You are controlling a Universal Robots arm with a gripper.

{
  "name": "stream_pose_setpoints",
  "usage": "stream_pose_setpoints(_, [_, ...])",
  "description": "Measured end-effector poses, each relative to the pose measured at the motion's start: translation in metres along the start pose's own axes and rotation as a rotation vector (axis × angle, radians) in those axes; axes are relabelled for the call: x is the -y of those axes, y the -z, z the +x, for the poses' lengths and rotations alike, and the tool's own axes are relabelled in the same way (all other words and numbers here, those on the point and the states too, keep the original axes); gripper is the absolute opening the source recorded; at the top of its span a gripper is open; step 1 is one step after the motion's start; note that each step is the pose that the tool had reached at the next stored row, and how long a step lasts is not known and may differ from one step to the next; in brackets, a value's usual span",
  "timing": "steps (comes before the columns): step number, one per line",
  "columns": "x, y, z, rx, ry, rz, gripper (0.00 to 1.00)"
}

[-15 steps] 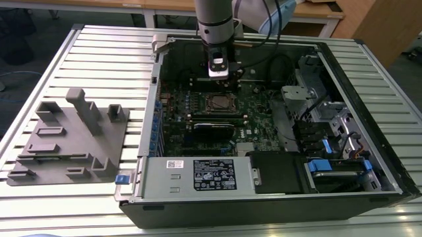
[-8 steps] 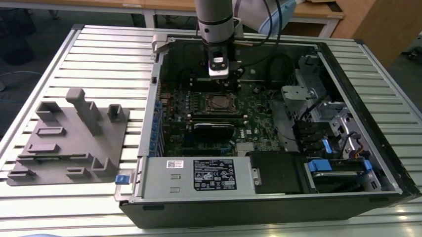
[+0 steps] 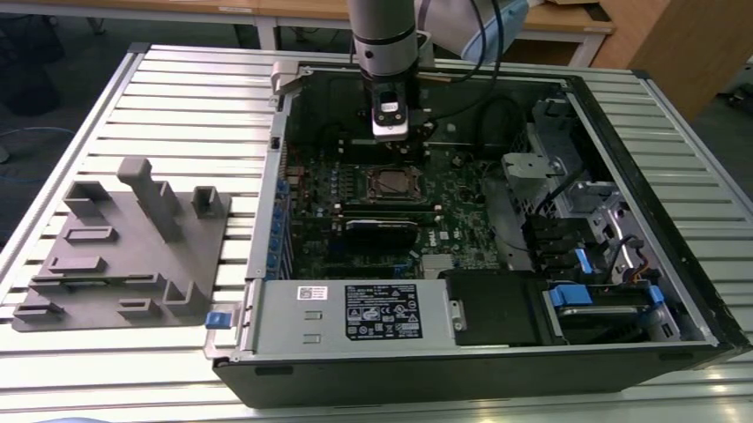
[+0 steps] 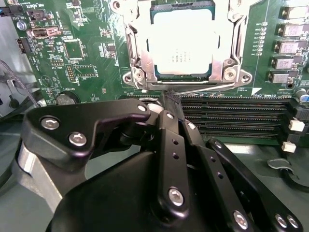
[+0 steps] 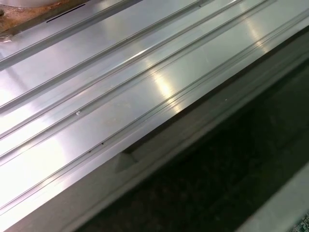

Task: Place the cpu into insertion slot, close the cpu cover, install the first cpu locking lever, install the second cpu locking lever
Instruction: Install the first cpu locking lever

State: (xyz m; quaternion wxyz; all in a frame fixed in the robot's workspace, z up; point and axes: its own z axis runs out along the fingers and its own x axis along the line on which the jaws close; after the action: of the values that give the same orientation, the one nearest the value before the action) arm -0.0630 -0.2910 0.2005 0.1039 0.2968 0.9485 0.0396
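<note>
cpu (image 4: 181, 43), second wrist view: lies flat and square in the insertion slot (image 4: 230, 74), its pale metal top showing.
cpu cover (image 4: 136, 43): appears to be folded down, with its silvery frame around the chip's edges.
Gripper (image 4: 171, 101): the black fingers are drawn together to a narrow tip just beside the slot's near edge, between it and the memory slots (image 4: 231, 116).
Locking lever (image 4: 217, 90): a thin wire runs along that same edge and meets the fingertips. The tip hides the contact, so I cannot tell whether the fingers pinch it or only press on it.
Exterior view: the gripper (image 3: 392, 134) hangs from the arm inside the open computer case (image 3: 471, 361), close over the insertion slot (image 3: 389, 182). A grey fixture (image 3: 118, 247) sits well apart on the table (image 3: 176, 97).
First wrist view: shows table slats (image 5: 120, 96) and a dark case edge.
Step in hand: judged to be lever work, since the chip is seated and the cover is shut.
What the move calls for: probably a steady sideways-and-down push, keeping the thin wire from slipping off the tip.
</note>
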Motion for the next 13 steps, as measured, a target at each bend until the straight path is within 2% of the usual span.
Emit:
stream_pose_setpoints(7, [0.0000,0.0000,0.0000,-0.0002,0.000,-0.0007,0.11])
stream_pose_setpoints(13, [-0.0004,0.0024,-0.0005,-0.0002,0.000,-0.0007,0.11])
